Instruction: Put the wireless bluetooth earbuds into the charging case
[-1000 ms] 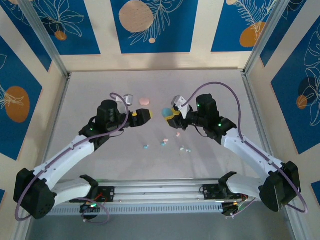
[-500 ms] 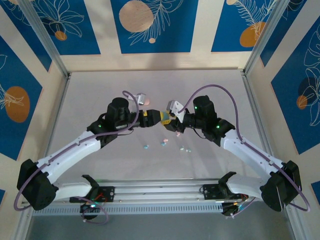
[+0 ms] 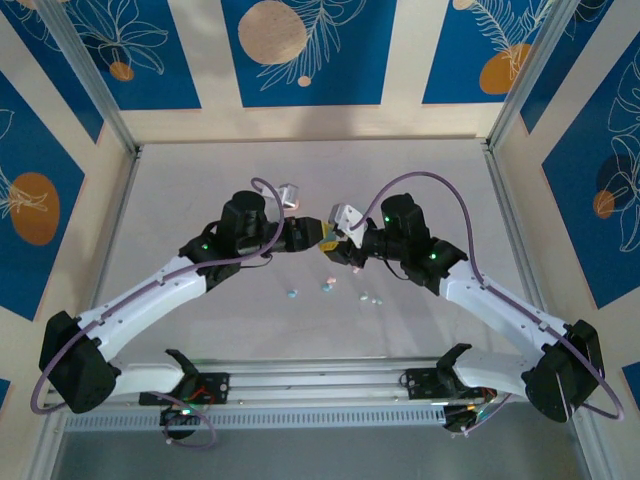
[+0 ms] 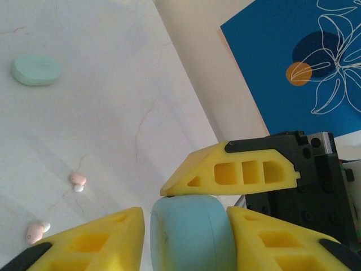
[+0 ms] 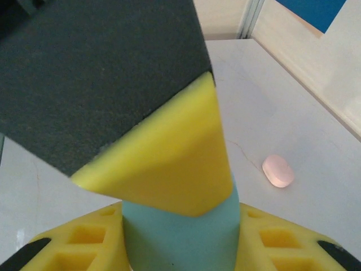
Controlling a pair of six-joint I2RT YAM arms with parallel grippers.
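Observation:
A light blue charging case [image 4: 192,234] hangs above the table between both grippers, closed as far as I can see. My left gripper [image 4: 186,215] is closing on its sides. My right gripper [image 5: 180,219] is shut on the same case [image 5: 180,240], gripping it crosswise. The two meet at mid-table, the left gripper [image 3: 316,232] against the right gripper [image 3: 332,237]. Tiny earbuds lie loose on the table just in front: a blue one [image 3: 292,294], another blue one [image 3: 327,286], a pink one [image 3: 355,268] and a pale pair [image 3: 370,298]. Two pink earbuds [image 4: 78,179] lie below in the left wrist view.
A closed mint case [image 4: 36,70] lies on the white table. A closed pink case [image 5: 278,171] lies on the table beside the grippers. The table is fenced by metal rails [image 3: 505,190] and patterned walls. Both arms arch inward over the middle.
My left gripper swung right to meet the right gripper and is closing on the blue case. The right gripper kept its hold and shifted slightly left.

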